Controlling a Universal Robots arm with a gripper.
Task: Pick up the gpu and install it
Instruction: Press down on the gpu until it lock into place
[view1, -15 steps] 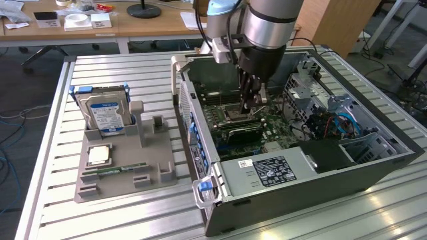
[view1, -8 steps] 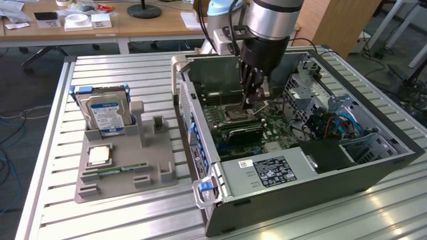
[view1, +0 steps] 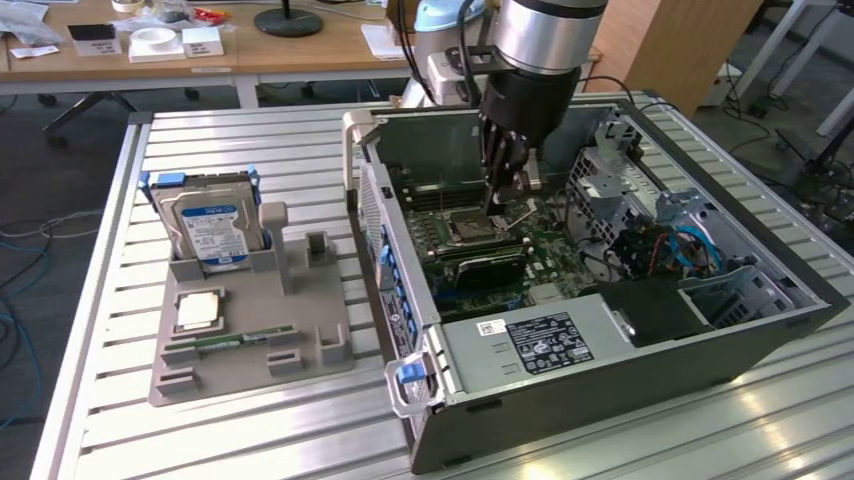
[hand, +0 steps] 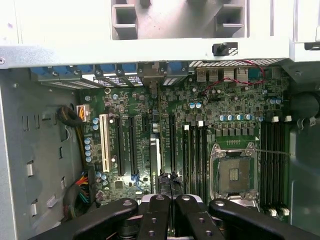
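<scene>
1. Closest to the wrist camera are the gripper's (hand: 170, 202) black fingers (hand: 154, 220); the jaws are pulled in narrow, nearly together
2. Pinched between them is nothing; the thin dark line running out from the jaws is on the board below
3. Straight below the jaws is the motherboard (hand: 130, 107) inside the open PC case (view1: 601, 400); the jaws hang over the long expansion slots (hand: 127, 145), with the empty CPU socket (hand: 233, 175) just beside them
4. In the exterior view the gripper (view1: 502, 200) is down inside the case, close above the board
5. Well away from the jaws, outside the case, a grey parts holder (view1: 247, 370) sits on the slatted worktop (view1: 240, 130) with the blue-labelled hard drive (view1: 207, 225) standing in it and a green memory stick (view1: 247, 340) lying flat
</scene>
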